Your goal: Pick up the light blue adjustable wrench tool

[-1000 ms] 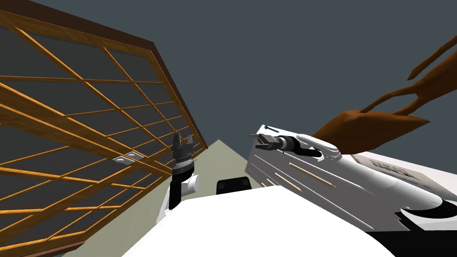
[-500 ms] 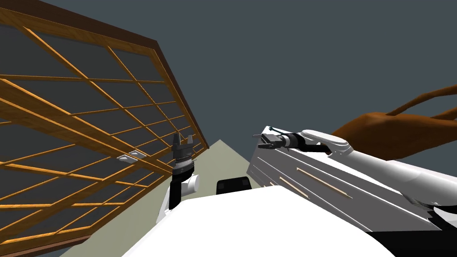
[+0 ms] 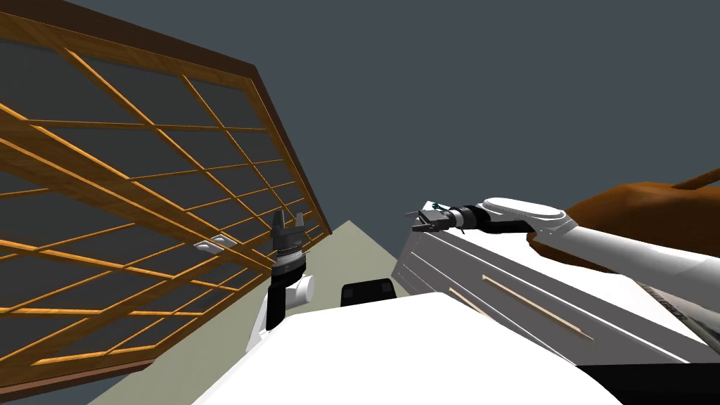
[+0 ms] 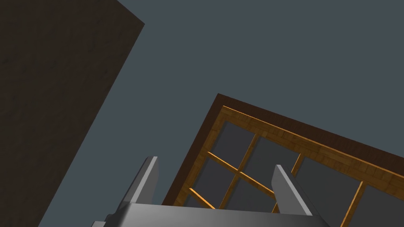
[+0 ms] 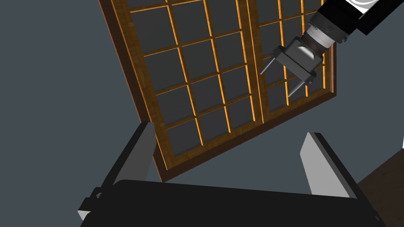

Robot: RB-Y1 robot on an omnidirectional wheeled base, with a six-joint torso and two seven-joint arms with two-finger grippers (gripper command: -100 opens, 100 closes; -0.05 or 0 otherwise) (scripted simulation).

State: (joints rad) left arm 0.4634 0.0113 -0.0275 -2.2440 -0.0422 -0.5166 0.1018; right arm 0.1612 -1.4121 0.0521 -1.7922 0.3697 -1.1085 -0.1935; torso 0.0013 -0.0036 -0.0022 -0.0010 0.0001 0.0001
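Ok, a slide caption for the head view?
Right gripper, open, over the white cabinet at its far corner, near the small teal wrench.

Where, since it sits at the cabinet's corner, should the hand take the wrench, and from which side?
Probably mid-length, across its width, from above: the wrench lies on top of the white drawer cabinet at its far corner, beside the open right hand; its ends are too small to tell.

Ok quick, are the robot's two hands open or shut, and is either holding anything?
Left gripper: open, holding nothing.
Right gripper: open, holding nothing.
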